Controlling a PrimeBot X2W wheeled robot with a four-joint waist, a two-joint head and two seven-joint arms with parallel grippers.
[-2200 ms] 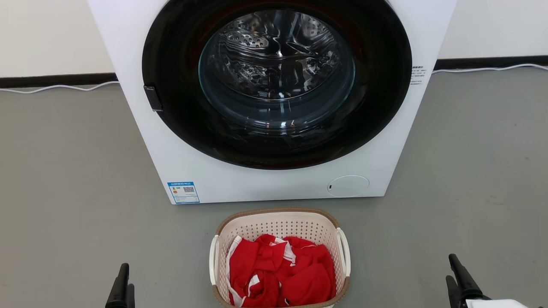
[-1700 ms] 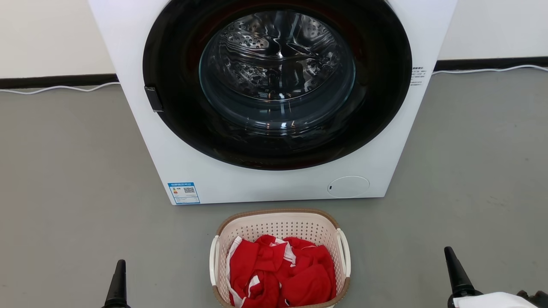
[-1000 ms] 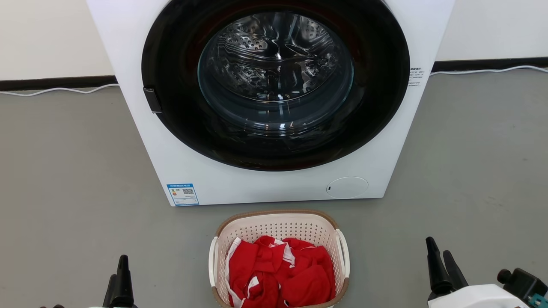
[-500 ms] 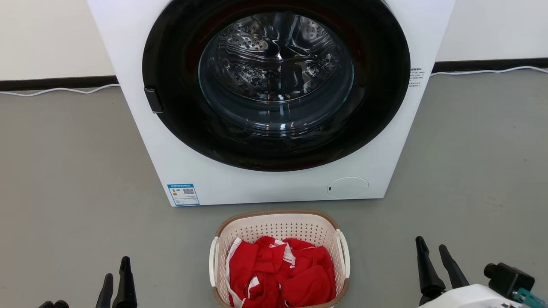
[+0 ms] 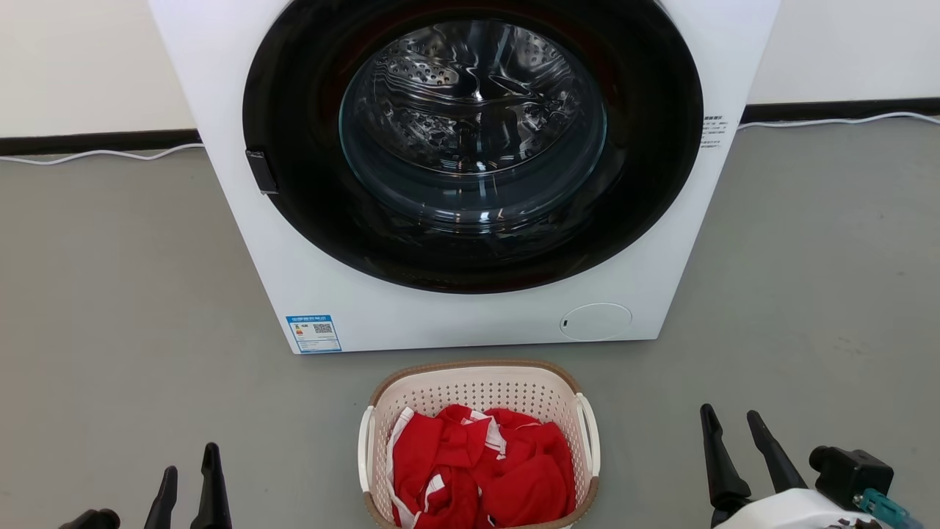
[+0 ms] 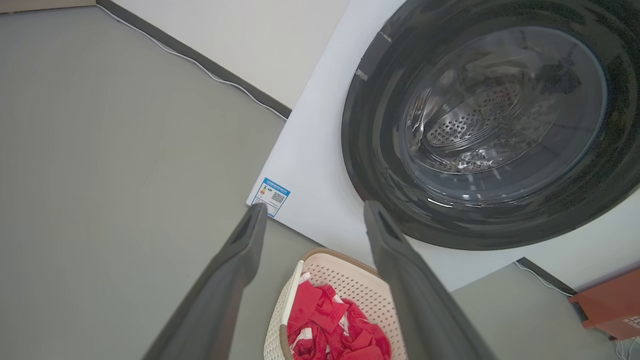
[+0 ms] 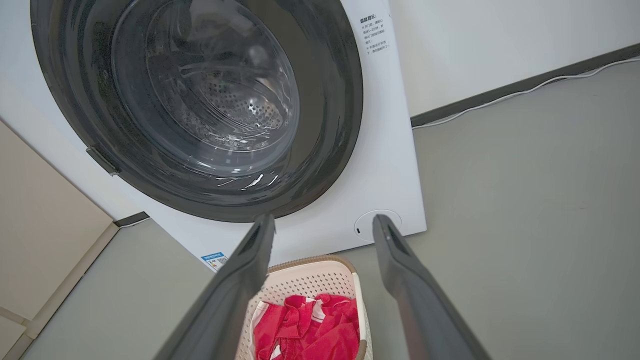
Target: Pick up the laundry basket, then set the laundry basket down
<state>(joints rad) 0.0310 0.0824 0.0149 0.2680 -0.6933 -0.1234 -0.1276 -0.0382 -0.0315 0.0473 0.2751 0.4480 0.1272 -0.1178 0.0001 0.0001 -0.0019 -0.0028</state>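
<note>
Head downward, wrists oblique; washer (image 5: 455, 327), laundry basket (image 5: 477, 384) shared.

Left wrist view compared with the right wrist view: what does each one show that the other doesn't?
Left wrist view's own: the left gripper, open, and an orange-red object at the lower right edge. Right wrist view's own: the right gripper, open, a round white flap and a text sticker on the washer, and a beige panel at the left. Shared: the washer, the laundry basket on the grey floor before it, the red clothes inside, the blue label and a white cable along the wall.
</note>
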